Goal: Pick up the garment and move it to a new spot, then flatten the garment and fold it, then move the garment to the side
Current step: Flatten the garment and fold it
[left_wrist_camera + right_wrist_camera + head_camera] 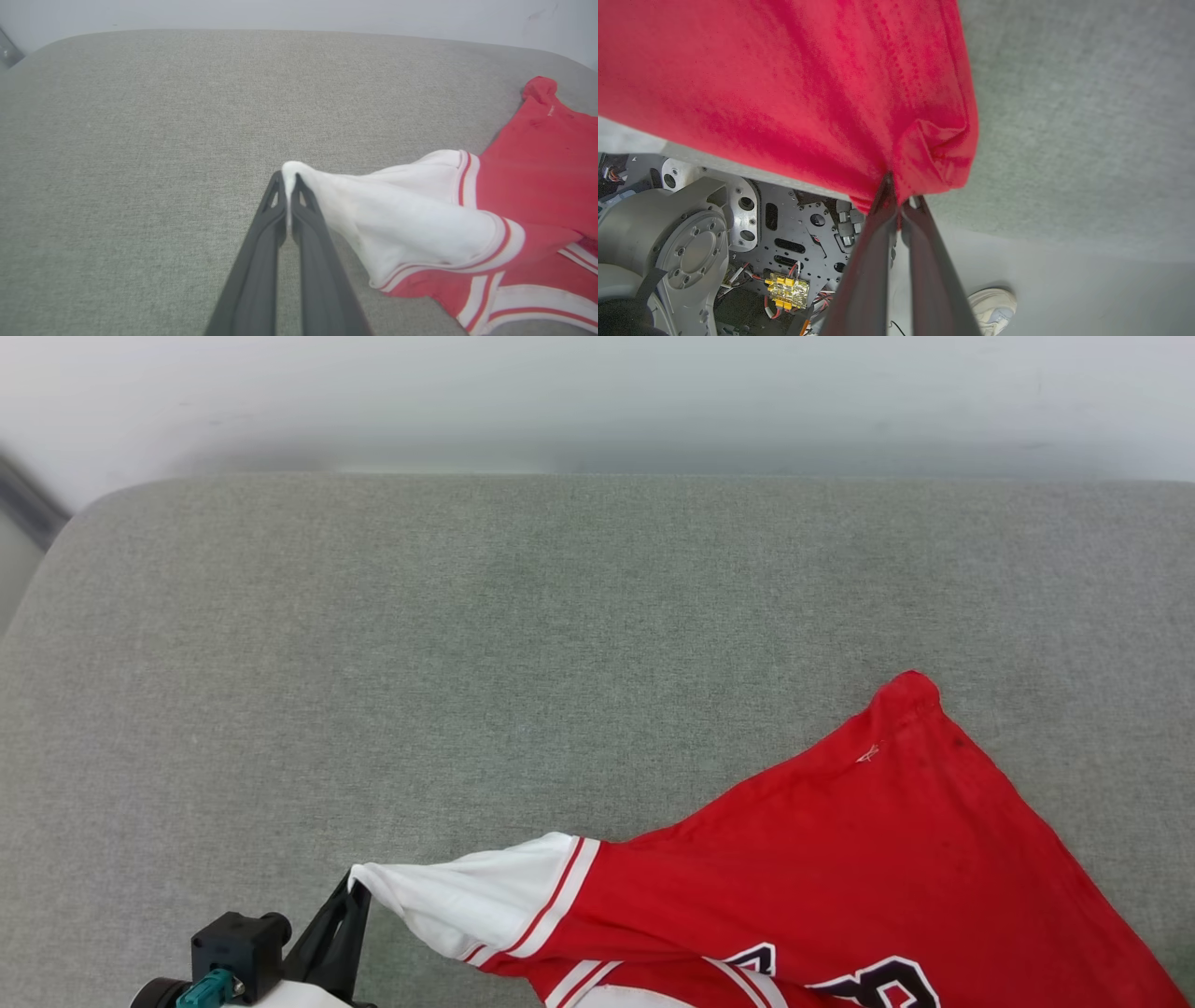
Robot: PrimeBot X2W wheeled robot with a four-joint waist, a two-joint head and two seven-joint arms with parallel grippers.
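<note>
The garment (840,859) is a red jersey with white sleeves and striped trim, lying at the lower right of the grey cushioned surface (467,663). Dark lettering shows at its near edge. My left gripper (353,887) is shut on the tip of a white sleeve (397,219), pulling it out to the left; in the left wrist view the left gripper (289,179) pinches the sleeve's white cloth. My right gripper (896,186) is shut on a bunched red edge of the garment (808,84), held past the surface's near edge.
The grey surface stretches wide to the left and back, bounded by a pale wall (597,392). Below the right gripper I see the robot's metal base (714,233) and a person's white shoe (992,305) on the floor.
</note>
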